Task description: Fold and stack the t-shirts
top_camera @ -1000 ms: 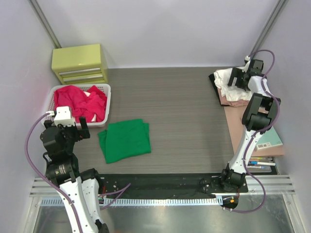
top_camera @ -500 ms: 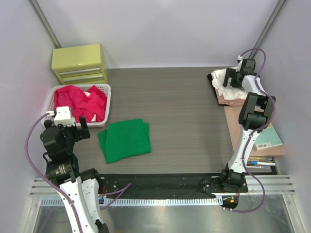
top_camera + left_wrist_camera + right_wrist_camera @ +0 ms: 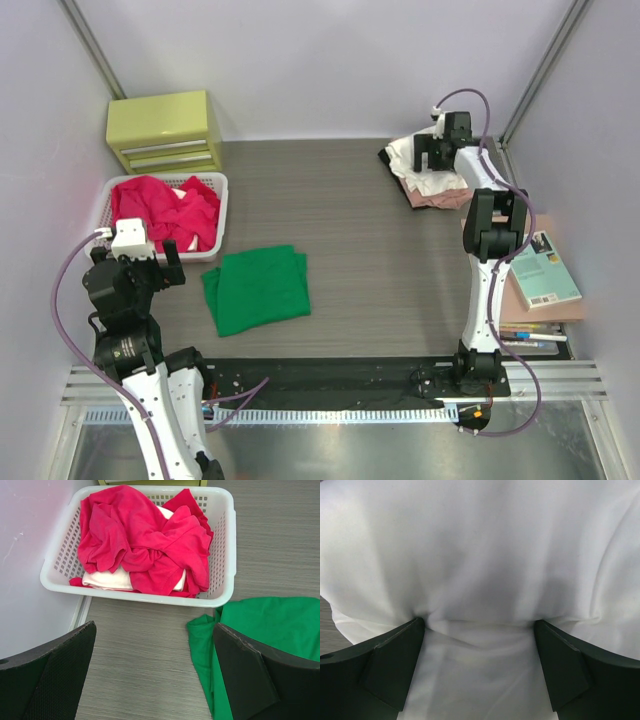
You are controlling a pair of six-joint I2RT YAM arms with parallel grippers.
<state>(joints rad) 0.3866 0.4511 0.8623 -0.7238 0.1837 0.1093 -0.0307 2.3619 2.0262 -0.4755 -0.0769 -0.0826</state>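
Where the table's near edge approaches its left side, the green shirt [image 3: 257,288] lies roughly folded, its longer side running along that edge, slightly skewed; its neck end cannot be told. Just behind it, at the left edge, a basket [image 3: 223,545] holds crumpled red shirts [image 3: 145,540]. The left gripper [image 3: 152,675] hangs by the basket's near edge, wide and empty. Near the far right corner the right gripper [image 3: 479,630], jaws wide, presses into a white shirt [image 3: 405,155] atop a pink shirt [image 3: 438,200].

A grey wood-grain worktop [image 3: 360,230] sits between plain pale walls [image 3: 330,60] under soft, even light, with a small yellow-green drawer unit [image 3: 163,130] in its far left corner.
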